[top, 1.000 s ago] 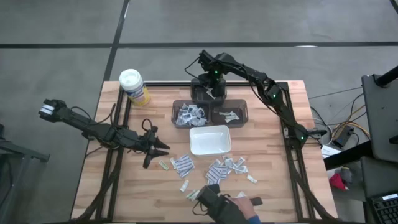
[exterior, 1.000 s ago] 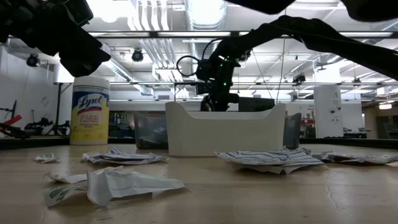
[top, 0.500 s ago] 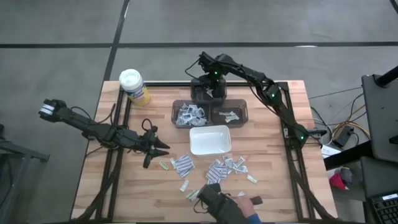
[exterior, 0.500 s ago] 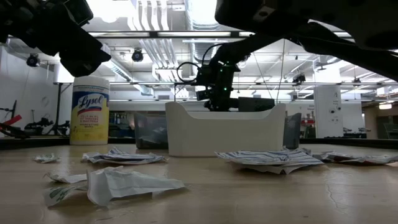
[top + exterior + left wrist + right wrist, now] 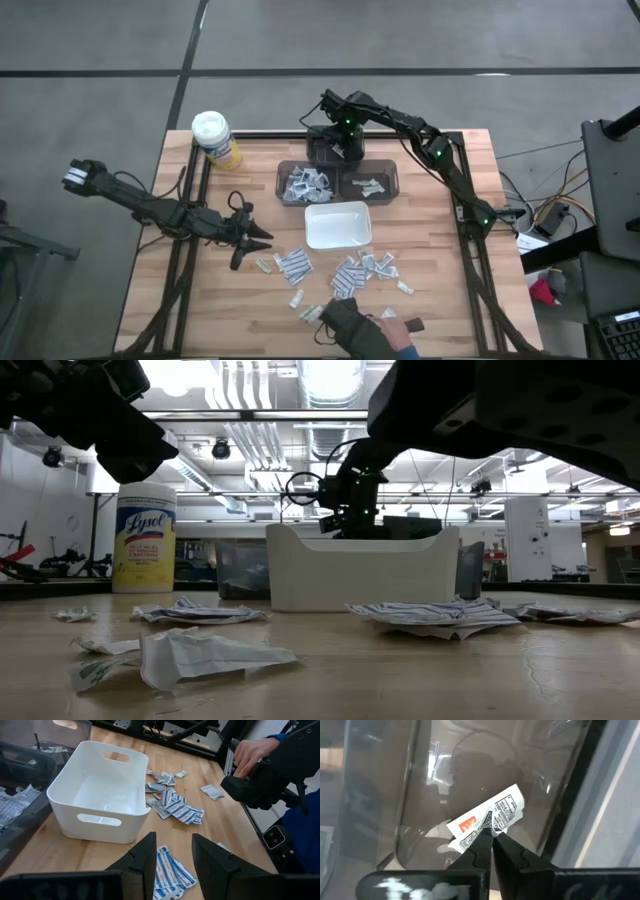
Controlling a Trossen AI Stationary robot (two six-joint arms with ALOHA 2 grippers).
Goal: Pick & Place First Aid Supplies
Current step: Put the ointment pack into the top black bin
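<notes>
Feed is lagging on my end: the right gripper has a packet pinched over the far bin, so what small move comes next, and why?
Probably open the right gripper: it is shut on a packet over the clear bin, so releasing should drop it in.

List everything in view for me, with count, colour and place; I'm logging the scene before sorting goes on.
Packets: dozens, white and grey, loose on the near table; more in two dark bins.
Held packet: one, white with red mark, over a clear bin.
Tray: one, white, table centre, empty.
Canister: one, yellow, white lid, far left corner.
Table: one, wooden.
Person's hand: bare, near edge.
Left gripper: open, above loose packets.
Right gripper: shut on the held packet.
</notes>
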